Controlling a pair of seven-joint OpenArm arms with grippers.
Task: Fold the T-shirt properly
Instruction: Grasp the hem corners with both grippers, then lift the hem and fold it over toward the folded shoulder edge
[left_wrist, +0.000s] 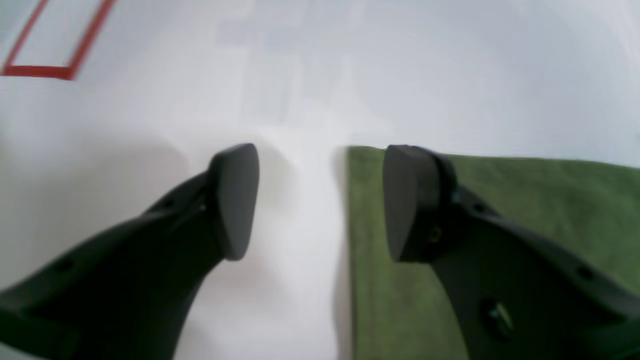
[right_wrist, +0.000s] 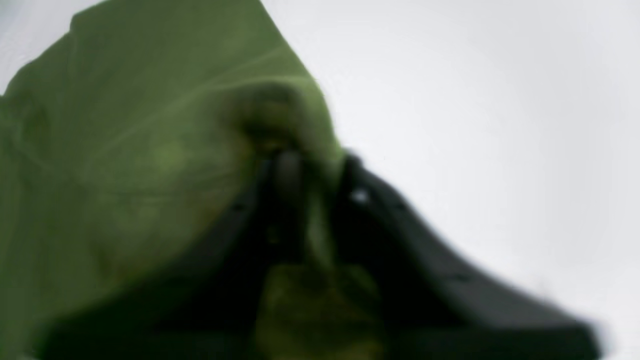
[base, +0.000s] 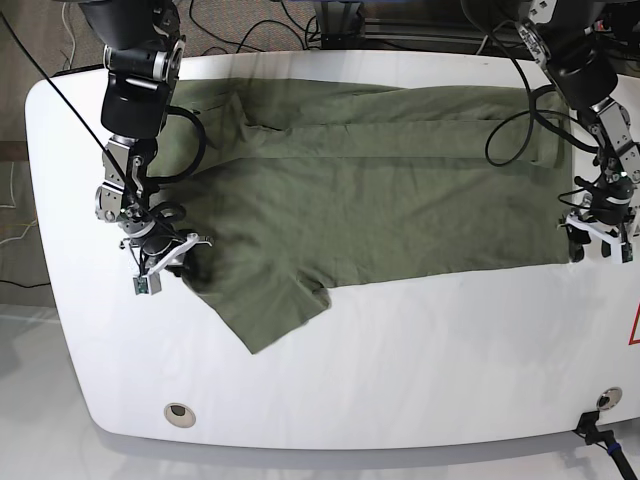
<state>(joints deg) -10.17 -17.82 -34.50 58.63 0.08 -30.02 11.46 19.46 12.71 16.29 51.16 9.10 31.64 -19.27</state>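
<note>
right gripper (right_wrist: 310, 170) clamps shirt (base: 380, 200) shoulder to lift for folding | left gripper (left_wrist: 320, 200) gapes over shirt's hem corner, ready to pinch

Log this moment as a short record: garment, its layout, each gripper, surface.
garment: olive-green T-shirt
layout: far side folded over onto the shirt on the white table, one sleeve pointing toward the front edge
right gripper: jaws pinched on the T-shirt cloth near the sleeve
left gripper: jaws open, straddling the T-shirt's straight edge, nothing held
surface mark: red outline on the table beyond the left gripper
</note>
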